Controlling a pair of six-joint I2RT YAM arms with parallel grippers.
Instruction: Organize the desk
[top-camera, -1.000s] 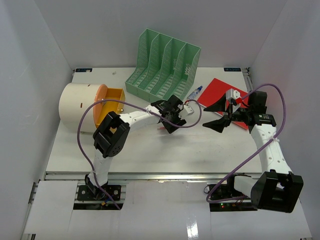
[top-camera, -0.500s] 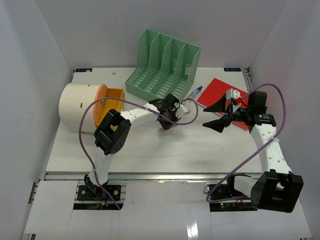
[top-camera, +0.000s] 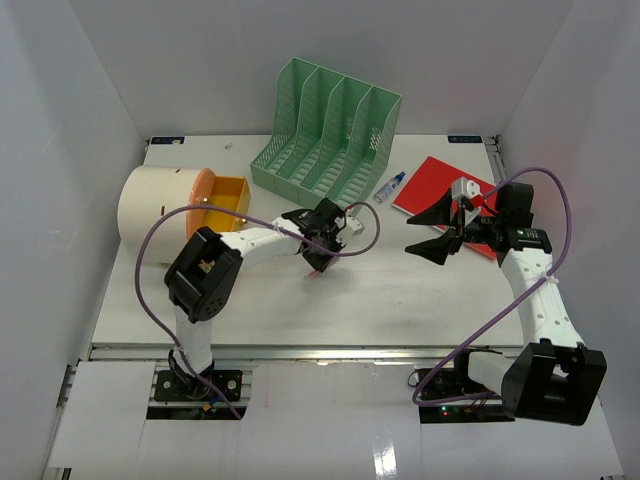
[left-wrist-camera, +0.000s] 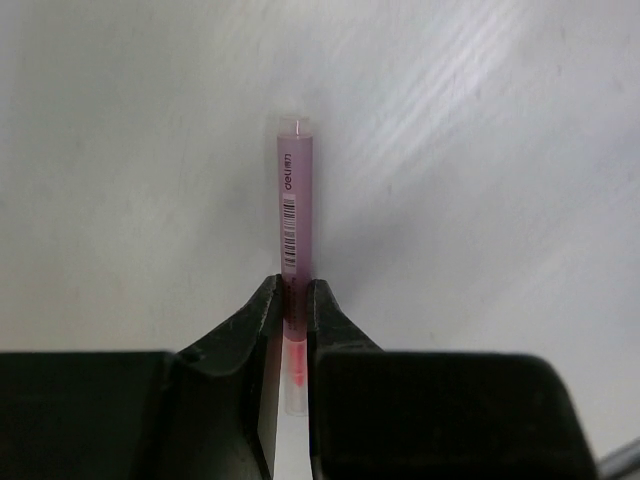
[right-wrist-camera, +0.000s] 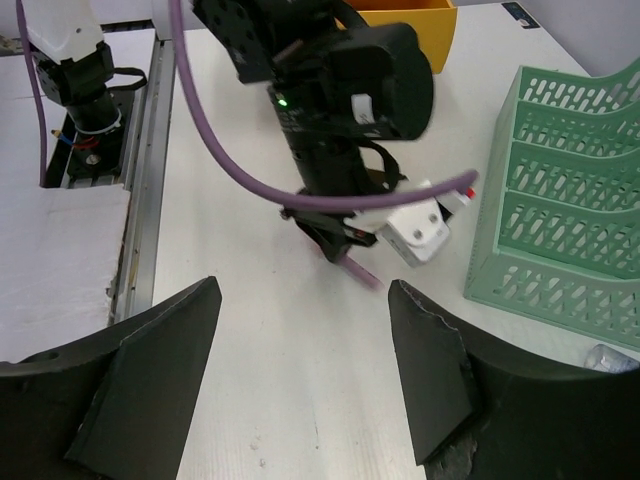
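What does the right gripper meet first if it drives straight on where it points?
Probably the left gripper, shut on a pink pen: it sits ahead between the jaws of the right gripper in the right wrist view, with only bare desk between. Relative height is unclear.

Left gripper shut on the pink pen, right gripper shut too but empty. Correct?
Not quite: the right gripper is open, not shut. The right wrist view shows its fingers spread wide apart with nothing between them. The rest holds: the left gripper is shut on the pink pen.
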